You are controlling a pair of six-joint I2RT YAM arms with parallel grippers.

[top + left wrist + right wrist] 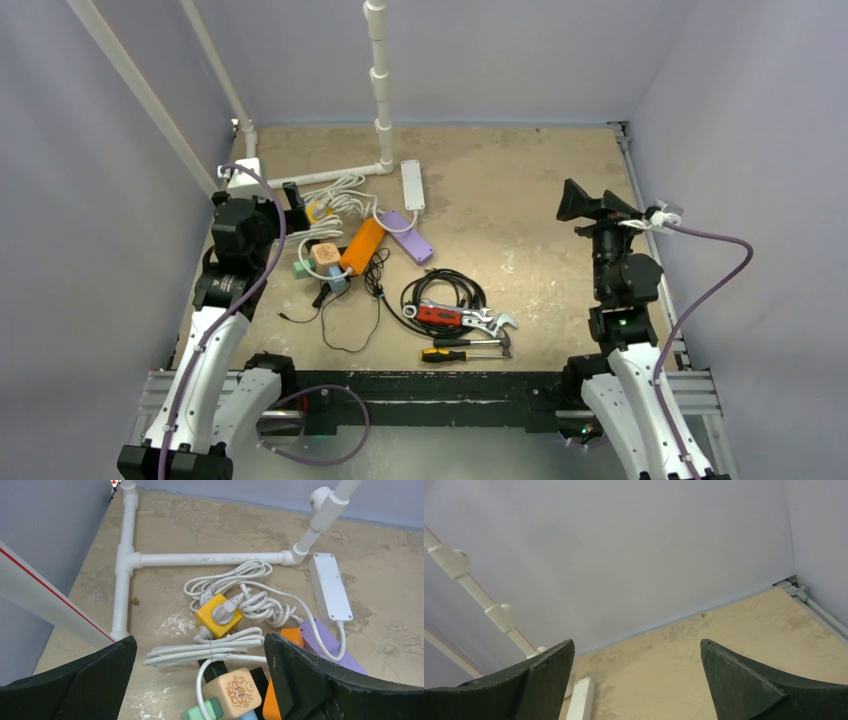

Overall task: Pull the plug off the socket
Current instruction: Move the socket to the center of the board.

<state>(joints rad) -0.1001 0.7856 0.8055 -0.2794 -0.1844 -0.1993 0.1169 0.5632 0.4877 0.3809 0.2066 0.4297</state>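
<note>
The left gripper (199, 642) is released, its black jaws spread wide along the bottom of the left wrist view, holding nothing. Just above them, in the middle of that frame, sits the yellow socket cube (218, 622) with a white plug (227, 607) pushed into it, among loops of white cable (260, 605). A white power strip (328, 586) lies at the upper right. The right gripper (636, 642) is released too, raised at the right of the top view, well apart from the socket cube.
</note>
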